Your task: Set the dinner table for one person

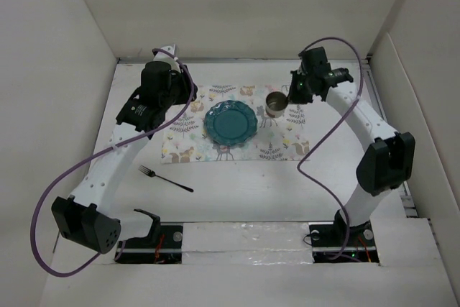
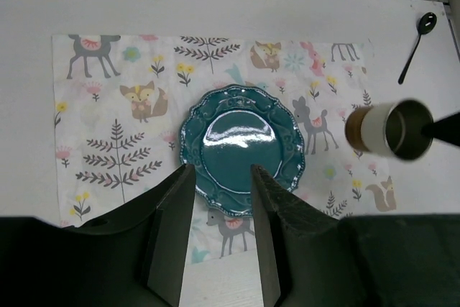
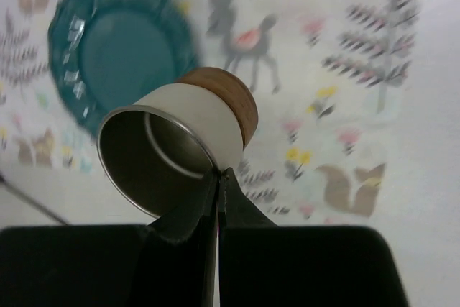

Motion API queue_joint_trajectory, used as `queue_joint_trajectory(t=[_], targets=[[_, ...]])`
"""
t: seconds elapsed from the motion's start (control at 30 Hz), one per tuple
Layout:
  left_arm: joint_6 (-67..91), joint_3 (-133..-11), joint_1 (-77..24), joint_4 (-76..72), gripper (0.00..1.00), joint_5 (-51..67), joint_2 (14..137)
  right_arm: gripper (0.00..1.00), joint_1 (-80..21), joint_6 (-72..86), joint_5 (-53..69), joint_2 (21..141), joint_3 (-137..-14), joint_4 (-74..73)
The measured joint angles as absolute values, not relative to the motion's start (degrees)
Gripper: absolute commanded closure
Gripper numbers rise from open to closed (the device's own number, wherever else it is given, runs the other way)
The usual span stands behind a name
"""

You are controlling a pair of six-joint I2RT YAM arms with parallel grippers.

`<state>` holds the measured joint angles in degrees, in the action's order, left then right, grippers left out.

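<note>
The white dinner table [image 1: 251, 192] carries a deer-print placemat [image 1: 187, 141] with a teal plate [image 1: 230, 121] at its middle. My right gripper [image 1: 291, 95] is shut on the rim of a white metal cup with a wooden base [image 3: 208, 116]. It holds the cup tilted above the mat, right of the plate [image 3: 115, 48]. The cup also shows in the left wrist view [image 2: 388, 129]. My left gripper [image 2: 219, 174] is open and empty, above the mat's far left part, left of the plate [image 2: 241, 149]. A fork [image 1: 165, 178] lies on the table near the left arm.
A dark spoon [image 2: 417, 44] lies on the table beyond the placemat's far right corner. White walls close in the table at the back and both sides. Purple cables loop from both arms.
</note>
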<state>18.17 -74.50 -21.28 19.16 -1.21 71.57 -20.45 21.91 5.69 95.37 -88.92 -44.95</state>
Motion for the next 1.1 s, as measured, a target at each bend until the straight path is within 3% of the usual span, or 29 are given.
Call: queue_joint_trajectory(t=[0.17, 0.47, 0.97, 1.03, 1.1], targets=[[17.85, -74.50, -21.28, 19.05, 0.67, -0.54, 71.57, 1.00, -12.10, 22.63, 3.38, 107.46, -100.05, -44.34], [17.37, -71.88, -21.28, 18.50, 0.67, 1.48, 71.16, 1.00, -6.68, 25.43, 2.63, 124.09, -115.74, -46.00], [17.21, -71.26, -21.28, 17.74, 0.67, 3.29, 71.37, 1.00, -3.77, 29.65, 6.28, 128.55, -120.90, -45.84], [17.23, -71.26, -21.28, 17.43, 0.67, 3.53, 71.70, 0.92, -3.77, 29.85, 6.37, 128.81, -120.90, -45.84], [17.37, -71.26, -21.28, 17.23, 0.67, 3.81, 72.18, 0.93, -3.81, 29.85, 6.63, 129.34, -120.84, -45.82]])
